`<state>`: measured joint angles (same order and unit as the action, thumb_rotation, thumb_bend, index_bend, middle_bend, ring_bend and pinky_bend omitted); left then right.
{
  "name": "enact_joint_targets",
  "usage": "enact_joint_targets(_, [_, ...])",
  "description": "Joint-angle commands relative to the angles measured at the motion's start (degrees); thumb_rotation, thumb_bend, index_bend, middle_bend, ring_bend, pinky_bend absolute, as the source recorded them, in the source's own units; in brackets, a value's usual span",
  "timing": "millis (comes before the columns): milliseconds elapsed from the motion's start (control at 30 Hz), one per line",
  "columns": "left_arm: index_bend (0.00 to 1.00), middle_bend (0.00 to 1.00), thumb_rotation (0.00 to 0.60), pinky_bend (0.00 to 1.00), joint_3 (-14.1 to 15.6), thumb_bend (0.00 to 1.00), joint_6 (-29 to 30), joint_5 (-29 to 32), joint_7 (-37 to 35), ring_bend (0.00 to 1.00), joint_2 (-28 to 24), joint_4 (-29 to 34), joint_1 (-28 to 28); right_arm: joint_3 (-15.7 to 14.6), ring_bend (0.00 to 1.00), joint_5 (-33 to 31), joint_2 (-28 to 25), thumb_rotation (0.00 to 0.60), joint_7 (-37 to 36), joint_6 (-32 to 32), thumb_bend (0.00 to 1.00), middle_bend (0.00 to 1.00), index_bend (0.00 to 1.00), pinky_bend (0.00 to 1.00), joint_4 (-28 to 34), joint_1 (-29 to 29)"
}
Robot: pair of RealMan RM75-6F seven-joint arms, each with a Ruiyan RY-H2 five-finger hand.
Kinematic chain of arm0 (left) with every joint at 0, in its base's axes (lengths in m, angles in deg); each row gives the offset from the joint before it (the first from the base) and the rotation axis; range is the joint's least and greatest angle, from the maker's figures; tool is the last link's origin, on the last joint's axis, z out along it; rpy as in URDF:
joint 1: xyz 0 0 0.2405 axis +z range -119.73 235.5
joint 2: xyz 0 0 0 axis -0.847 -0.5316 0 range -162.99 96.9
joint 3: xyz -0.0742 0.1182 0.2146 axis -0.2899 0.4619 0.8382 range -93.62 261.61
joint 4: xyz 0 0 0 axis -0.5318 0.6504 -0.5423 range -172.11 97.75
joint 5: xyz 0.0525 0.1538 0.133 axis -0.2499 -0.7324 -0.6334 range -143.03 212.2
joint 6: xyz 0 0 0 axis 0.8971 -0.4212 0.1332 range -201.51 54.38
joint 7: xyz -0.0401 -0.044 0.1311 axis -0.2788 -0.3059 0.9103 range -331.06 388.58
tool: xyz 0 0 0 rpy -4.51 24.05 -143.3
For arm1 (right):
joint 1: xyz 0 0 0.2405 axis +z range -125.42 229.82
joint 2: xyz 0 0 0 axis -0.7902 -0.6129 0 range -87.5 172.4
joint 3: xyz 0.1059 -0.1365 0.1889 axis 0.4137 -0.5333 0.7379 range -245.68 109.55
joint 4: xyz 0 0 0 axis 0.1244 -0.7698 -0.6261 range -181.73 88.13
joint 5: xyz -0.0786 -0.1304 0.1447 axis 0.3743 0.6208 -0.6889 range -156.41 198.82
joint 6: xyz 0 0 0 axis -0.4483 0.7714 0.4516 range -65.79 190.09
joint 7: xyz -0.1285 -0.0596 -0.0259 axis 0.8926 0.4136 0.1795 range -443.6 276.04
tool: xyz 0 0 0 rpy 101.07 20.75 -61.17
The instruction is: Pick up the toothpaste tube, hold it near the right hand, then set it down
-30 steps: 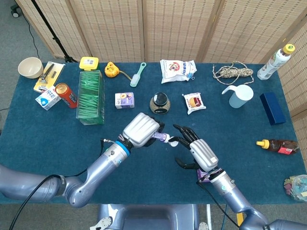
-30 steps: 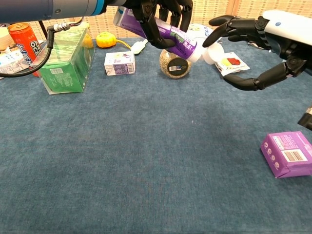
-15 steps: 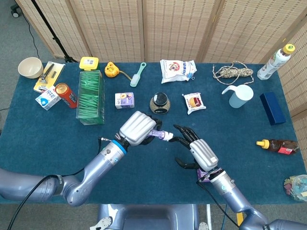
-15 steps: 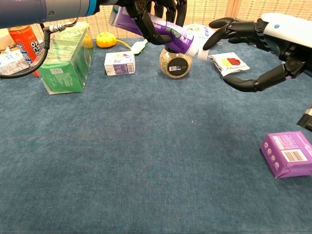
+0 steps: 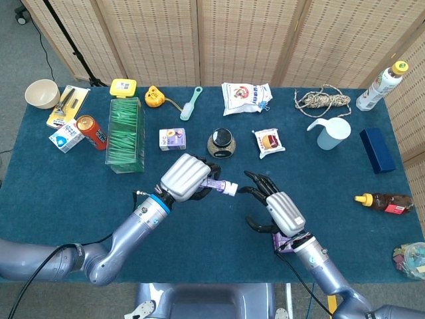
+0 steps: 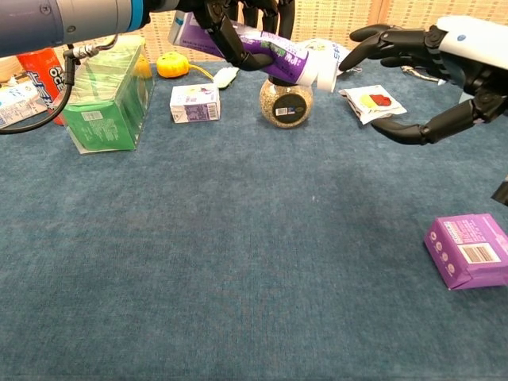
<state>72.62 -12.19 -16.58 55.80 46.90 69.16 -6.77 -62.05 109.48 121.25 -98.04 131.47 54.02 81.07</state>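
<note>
My left hand [image 5: 184, 177] grips the purple and white toothpaste tube [image 5: 220, 186] above the table's middle, cap pointing right. In the chest view the toothpaste tube [image 6: 262, 52] slants across the top, held by the left hand [image 6: 238, 17]. My right hand [image 5: 279, 209] hovers just right of the cap, fingers spread and holding nothing. The chest view shows that right hand [image 6: 432, 71] with its fingertips a short gap from the cap.
A jar [image 5: 220, 143] sits just behind the tube, a small purple carton [image 5: 172, 139] left of it and a snack packet [image 5: 269, 142] to the right. A green box [image 5: 125, 133] stands at the left. A purple box [image 6: 470, 250] lies near my right arm.
My left hand has barely moved, still holding the tube. The right hand shifted a little to the right, widening the gap.
</note>
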Motion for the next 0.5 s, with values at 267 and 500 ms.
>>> enact_joint_targets(267, [0.55, 0.56, 0.600, 0.54, 0.1, 0.51, -1.0, -4.3, -4.4, 0.50, 0.4, -1.5, 2.5, 0.9, 0.00, -1.9, -1.8, 0.600, -5.3, 2.9, 0.39, 0.00, 0.13, 0.00, 0.0, -2.3])
enact_joint_targets(500, [0.56, 0.57, 0.600, 0.54, -0.3, 0.51, -1.3, -7.0, -7.5, 0.51, 0.9, -2.9, 4.1, 1.7, 0.00, -3.3, -2.5, 0.600, -9.7, 3.4, 0.39, 0.00, 0.06, 0.00, -0.4, -3.2])
